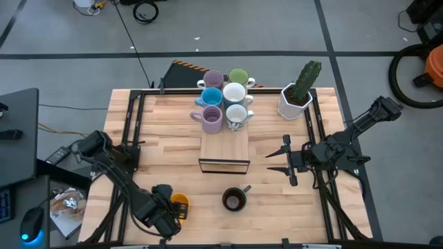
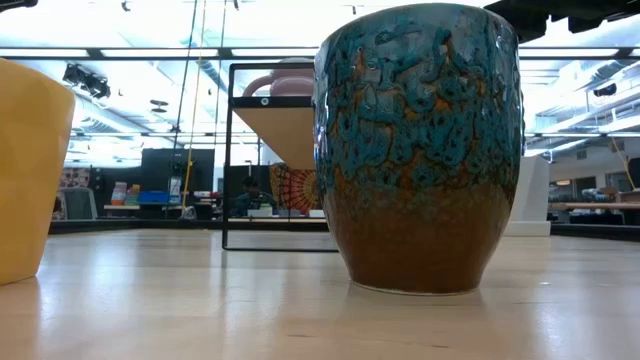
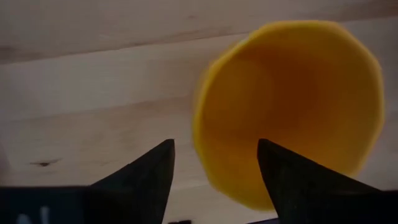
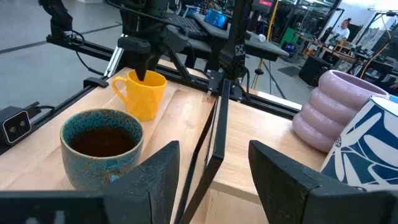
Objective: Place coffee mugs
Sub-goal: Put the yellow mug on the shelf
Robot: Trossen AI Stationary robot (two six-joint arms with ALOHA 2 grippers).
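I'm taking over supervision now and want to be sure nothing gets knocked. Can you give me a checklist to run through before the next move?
1. Left end effector open around the orange mug rim: ok, one finger inside, one outside in the left wrist view.
2. Orange mug upright on the table: ok.
3. Right end effector open and empty: ok, hanging beside the wooden shelf.
4. Dark glazed mug standing clear of both arms: ok.
5. Free space on the shelf top: ok, front half bare; six mugs crowd the back.
6. Cactus pot out of the way: ok.
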